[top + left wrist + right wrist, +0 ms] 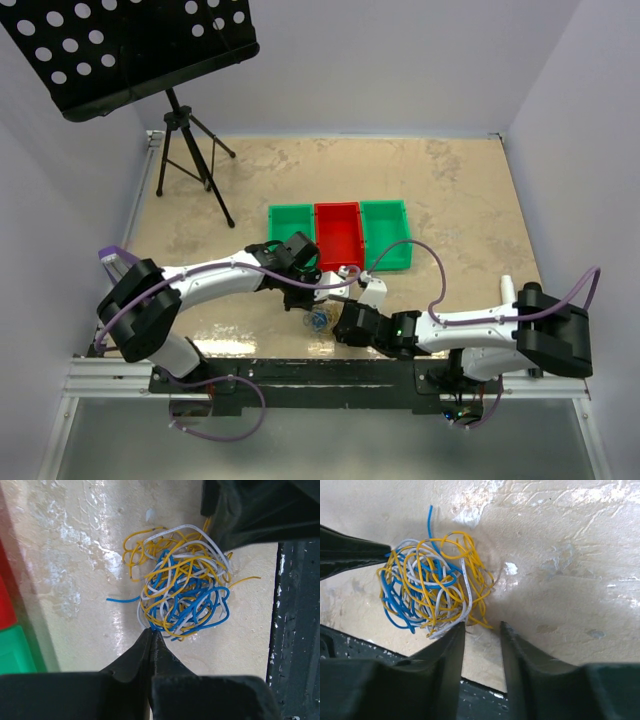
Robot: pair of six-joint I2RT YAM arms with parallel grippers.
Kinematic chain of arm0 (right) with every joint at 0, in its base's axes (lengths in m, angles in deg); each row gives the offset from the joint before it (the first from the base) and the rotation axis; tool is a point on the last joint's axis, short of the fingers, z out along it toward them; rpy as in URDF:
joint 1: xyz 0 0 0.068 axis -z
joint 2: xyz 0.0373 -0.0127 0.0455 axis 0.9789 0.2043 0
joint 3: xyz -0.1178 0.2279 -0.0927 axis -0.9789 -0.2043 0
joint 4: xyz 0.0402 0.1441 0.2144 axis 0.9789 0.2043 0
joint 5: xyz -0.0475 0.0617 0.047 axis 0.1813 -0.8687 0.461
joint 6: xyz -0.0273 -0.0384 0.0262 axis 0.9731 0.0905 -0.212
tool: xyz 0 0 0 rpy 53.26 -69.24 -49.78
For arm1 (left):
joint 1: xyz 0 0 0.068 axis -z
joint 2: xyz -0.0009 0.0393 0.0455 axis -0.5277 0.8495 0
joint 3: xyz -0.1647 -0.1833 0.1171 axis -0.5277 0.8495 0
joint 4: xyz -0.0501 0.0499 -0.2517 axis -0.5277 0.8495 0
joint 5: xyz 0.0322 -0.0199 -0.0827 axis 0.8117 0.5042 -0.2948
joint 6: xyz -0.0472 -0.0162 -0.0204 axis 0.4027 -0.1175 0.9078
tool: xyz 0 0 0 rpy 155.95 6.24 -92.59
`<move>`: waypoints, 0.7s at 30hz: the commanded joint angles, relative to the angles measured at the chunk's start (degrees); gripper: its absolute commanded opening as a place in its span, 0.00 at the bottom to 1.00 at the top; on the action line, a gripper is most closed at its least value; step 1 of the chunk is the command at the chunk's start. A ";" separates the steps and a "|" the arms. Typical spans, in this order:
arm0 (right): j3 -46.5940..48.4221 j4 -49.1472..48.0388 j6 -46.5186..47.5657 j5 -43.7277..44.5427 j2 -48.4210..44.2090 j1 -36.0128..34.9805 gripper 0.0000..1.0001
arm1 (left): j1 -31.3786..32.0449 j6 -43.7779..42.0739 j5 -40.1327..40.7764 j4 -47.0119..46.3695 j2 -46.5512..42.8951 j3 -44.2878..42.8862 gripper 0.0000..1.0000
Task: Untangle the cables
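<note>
The cables (318, 320) are one loose ball of thin blue, yellow and white wires lying on the table near its front edge. In the left wrist view my left gripper (152, 630) has its tips pressed together at the near rim of the cables (182, 590), pinching strands there. From above, the left gripper (305, 303) comes in from the left and the right gripper (340, 325) from the right. My right gripper (482, 624) is open beside the cables (427, 587), its left fingertip (459, 630) touching the ball's edge, with a yellow wire end in the gap.
A green bin (291, 225), a red bin (337, 235) and another green bin (385, 235) stand in a row behind the arms. A music stand's tripod (190, 150) is at the back left. The black front rail (300, 365) runs just below the cables.
</note>
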 commanded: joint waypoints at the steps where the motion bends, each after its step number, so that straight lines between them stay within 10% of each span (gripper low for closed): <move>1: 0.68 -2.94 -1.06 3.74 1.39 -0.10 0.31 | -0.02 0.33 -0.16 -0.12 -2.75 0.22 0.00; 8: 0.60 -0.92 -0.88 6.65 -2.12 -0.10 0.00 | -0.10 0.24 0.63 0.06 -2.57 0.31 0.00; 21: 0.86 15.07 -9.58 10.43 -13.29 -0.10 0.00 | -7.74 -3.71 5.11 5.32 -8.90 1.54 0.00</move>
